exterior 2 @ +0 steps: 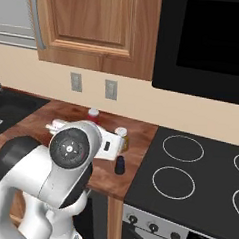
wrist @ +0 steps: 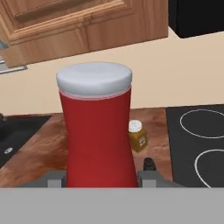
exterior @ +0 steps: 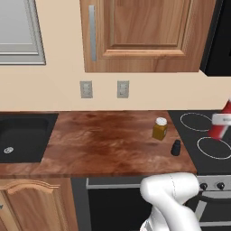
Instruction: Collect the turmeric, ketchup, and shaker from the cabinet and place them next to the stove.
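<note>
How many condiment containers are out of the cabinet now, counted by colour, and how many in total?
Red, ketchup, held between the jaws: 1
Amber-yellow, turmeric, on the counter beside the stove: 1
Near-black, shaker, on the counter: 1
Total: 3

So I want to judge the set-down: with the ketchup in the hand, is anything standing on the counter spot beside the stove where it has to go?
Yes. The turmeric and the shaker already stand on the counter strip next to the stove, so the ketchup, held in the hand, needs a bare patch beside them; the counter further left looks bare.
</note>
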Controlling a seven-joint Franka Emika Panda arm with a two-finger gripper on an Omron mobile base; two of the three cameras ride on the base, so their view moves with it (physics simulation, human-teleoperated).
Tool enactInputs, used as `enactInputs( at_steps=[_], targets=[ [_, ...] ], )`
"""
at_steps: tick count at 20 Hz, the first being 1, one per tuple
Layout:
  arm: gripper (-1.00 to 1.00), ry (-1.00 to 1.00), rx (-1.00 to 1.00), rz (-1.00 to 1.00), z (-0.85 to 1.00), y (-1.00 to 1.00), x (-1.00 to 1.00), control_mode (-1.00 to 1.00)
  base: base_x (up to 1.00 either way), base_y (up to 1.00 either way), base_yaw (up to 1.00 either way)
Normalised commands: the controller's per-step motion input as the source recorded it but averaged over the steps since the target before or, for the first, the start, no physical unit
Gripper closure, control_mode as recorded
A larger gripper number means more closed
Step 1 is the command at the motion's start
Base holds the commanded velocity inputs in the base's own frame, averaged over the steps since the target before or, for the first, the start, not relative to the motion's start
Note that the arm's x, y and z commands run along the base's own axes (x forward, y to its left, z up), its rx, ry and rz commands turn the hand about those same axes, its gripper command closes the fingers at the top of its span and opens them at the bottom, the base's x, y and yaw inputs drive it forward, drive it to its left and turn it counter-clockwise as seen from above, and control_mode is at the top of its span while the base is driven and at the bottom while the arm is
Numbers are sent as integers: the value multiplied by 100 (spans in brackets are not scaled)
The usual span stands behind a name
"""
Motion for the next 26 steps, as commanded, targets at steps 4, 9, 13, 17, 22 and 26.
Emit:
enactInputs(
  at_steps=[4,9,13,17,22,26],
  targets=[
    [100,0,11,0,-33,-64,21,-100,0,0,0],
    [100,0,4,0,-18,-48,26,-100,0,0,0],
    [100,0,1,4,-19,-42,38,-100,0,0,0],
    [100,0,1,10,-28,-40,43,-100,0,0,0],
    [100,-3,0,10,-40,-25,45,-100,0,0,0],
    [100,-11,0,11,-47,-2,40,-100,0,0,0]
  ],
)
